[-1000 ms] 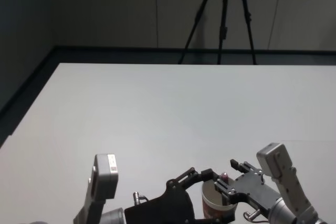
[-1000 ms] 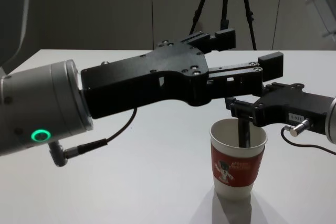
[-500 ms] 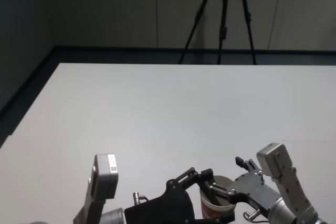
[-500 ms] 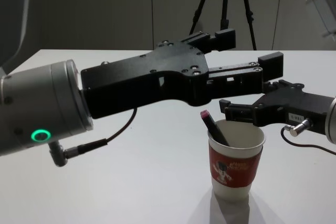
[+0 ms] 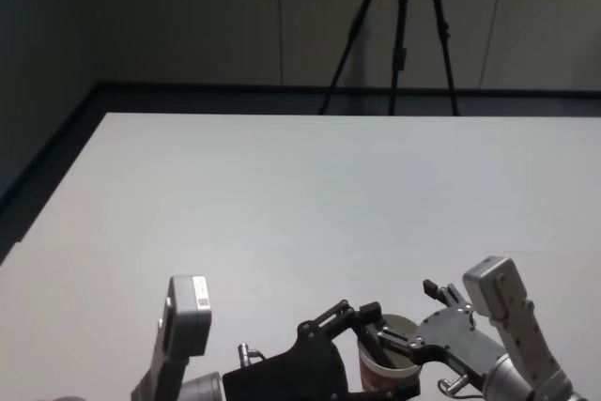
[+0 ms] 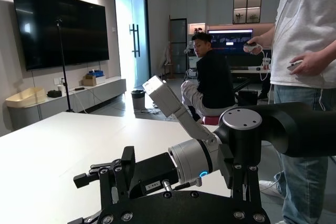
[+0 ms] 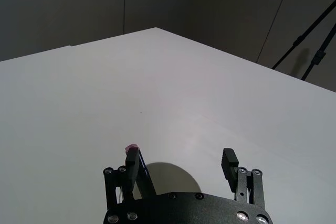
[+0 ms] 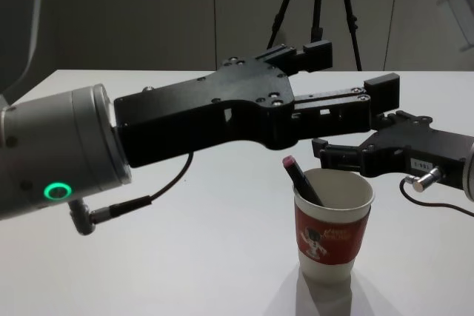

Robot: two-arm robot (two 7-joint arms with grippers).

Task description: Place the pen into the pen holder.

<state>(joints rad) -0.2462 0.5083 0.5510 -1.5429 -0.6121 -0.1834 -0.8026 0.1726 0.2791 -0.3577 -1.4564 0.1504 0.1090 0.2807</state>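
On your right gripper (image 7: 180, 157) the fingers (image 7: 229, 158) stand wide apart, clasping nothing; the pen (image 8: 300, 180) leans inside the pen holder (image 8: 333, 236), pink end poking over the rim close by one fingertip. That gripper hovers just above the rim, over the table (image 8: 207, 257). Your left gripper (image 8: 349, 70) hangs higher, fingers also spread and empty

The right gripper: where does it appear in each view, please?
Head view: right gripper, open, over the pen holder.
Chest view: right gripper just above the pen holder, below the left gripper.
Left wrist view: right gripper ahead, over the white table.
Right wrist view: right gripper, the pen beside one finger.
Shared landmark: the white table.
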